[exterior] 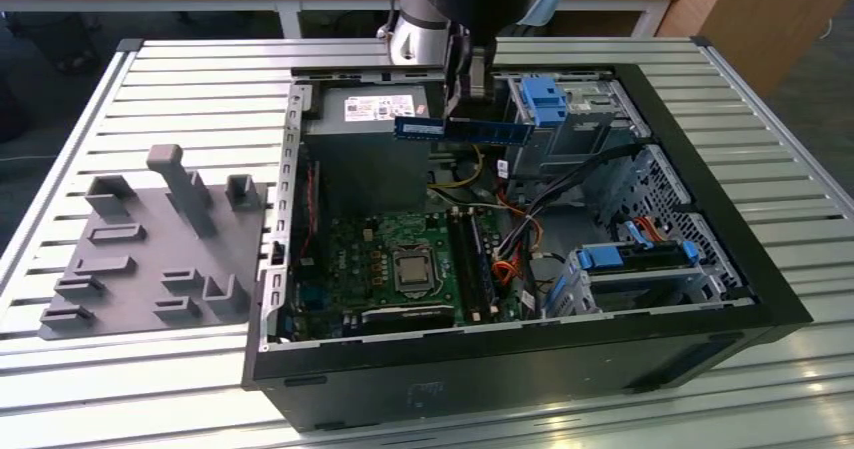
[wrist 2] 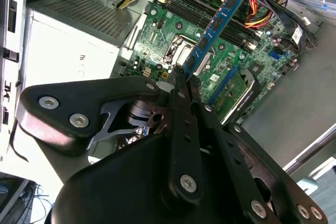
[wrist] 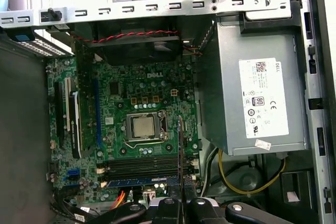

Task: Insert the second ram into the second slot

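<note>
My gripper (exterior: 466,109) hangs over the back of the open computer case (exterior: 747,269), shut on the second ram (exterior: 461,129), a thin blue stick with a white label held level above the case. In the second wrist view the fingertips (wrist 2: 181,80) pinch the middle of the ram (wrist 2: 218,22), which reaches out over the motherboard (wrist 2: 226,56). In the first wrist view the ram (wrist: 181,156) shows edge-on above the dark parallel memory slots (wrist: 139,165) beside the processor socket (wrist: 143,127), well clear of them. My gripper (wrist: 181,202) sits at that picture's edge.
A grey power supply (exterior: 367,119) fills the case's back corner next to the gripper. Blue drive-bay clips (exterior: 545,99) and a second set (exterior: 627,259) stand on the exterior view's right. Loose cables (exterior: 514,239) lie near the slots. A grey fixture block (exterior: 147,249) rests outside the case.
</note>
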Controlling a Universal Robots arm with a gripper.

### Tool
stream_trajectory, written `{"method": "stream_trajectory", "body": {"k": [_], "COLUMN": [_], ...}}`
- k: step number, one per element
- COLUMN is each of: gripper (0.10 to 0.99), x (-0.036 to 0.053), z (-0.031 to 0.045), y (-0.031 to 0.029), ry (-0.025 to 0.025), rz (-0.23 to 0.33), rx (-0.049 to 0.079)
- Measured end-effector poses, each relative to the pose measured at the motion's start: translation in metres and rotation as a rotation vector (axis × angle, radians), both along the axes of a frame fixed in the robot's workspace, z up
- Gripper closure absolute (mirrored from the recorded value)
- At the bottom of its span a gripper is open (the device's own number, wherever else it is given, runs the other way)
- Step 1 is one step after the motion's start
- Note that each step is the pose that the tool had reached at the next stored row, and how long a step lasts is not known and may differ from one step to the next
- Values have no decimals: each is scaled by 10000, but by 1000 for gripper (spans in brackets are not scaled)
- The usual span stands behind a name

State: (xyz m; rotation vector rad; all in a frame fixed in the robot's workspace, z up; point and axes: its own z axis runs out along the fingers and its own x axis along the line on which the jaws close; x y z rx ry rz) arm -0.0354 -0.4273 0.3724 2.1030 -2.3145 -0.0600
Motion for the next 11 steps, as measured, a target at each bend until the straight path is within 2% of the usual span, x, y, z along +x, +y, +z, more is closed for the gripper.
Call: {"method": "stream_trajectory", "body": {"k": [11], "gripper": [949], "x": [0], "z": [0], "y": [0], "ry": [1], "rz": [-149], "rx": [0]}}
